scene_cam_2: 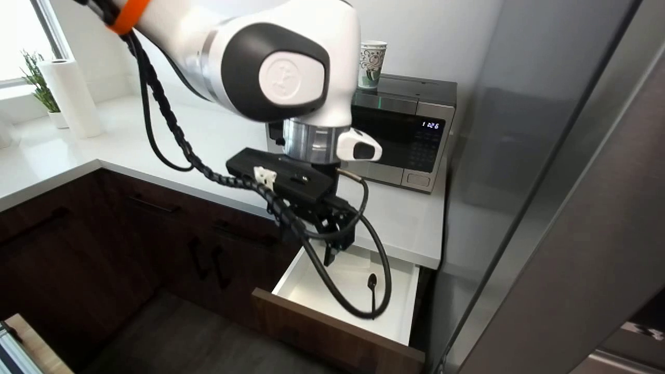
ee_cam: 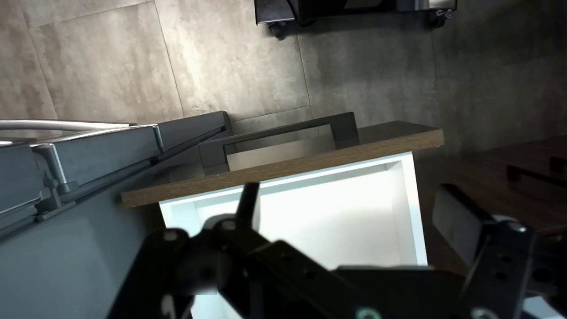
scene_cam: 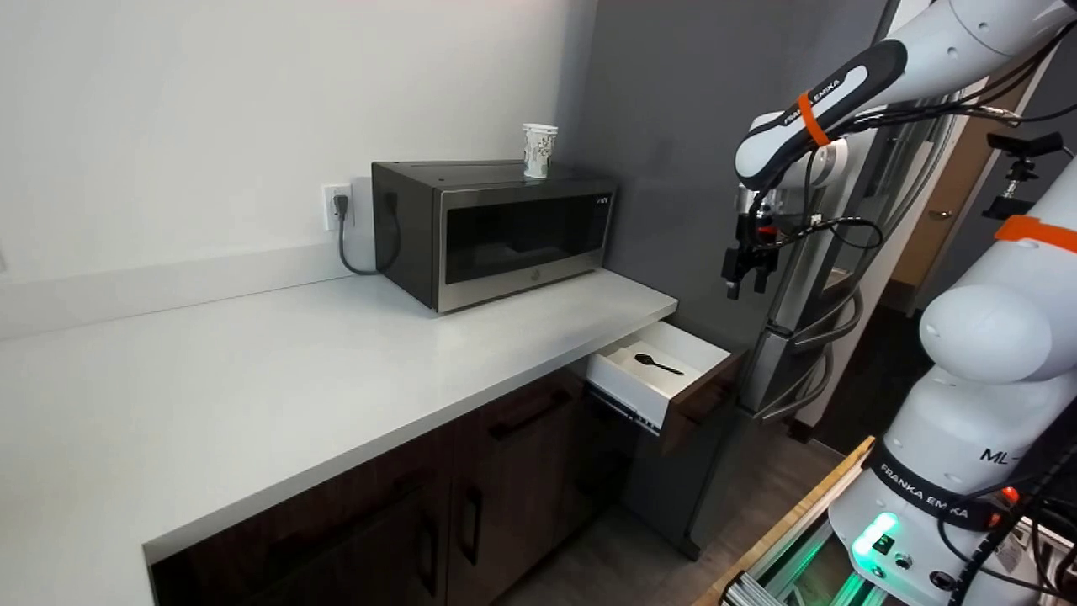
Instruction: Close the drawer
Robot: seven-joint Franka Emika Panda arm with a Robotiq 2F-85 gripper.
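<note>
The drawer stands pulled out below the counter; its brown front panel and pale inner sides show in both exterior views. A black spoon lies inside it, also visible in an exterior view. In the wrist view, the front's top edge and the dark handle show; the spoon does not show there. My gripper is open and empty, held in the air above the drawer. In the wrist view, its fingers are wide apart over the drawer, touching nothing that I can see.
The white counter overhangs the drawer. A microwave with paper cups on top stands on it. A grey panel borders the drawer's side. Cabinet doors with handles are below the counter.
</note>
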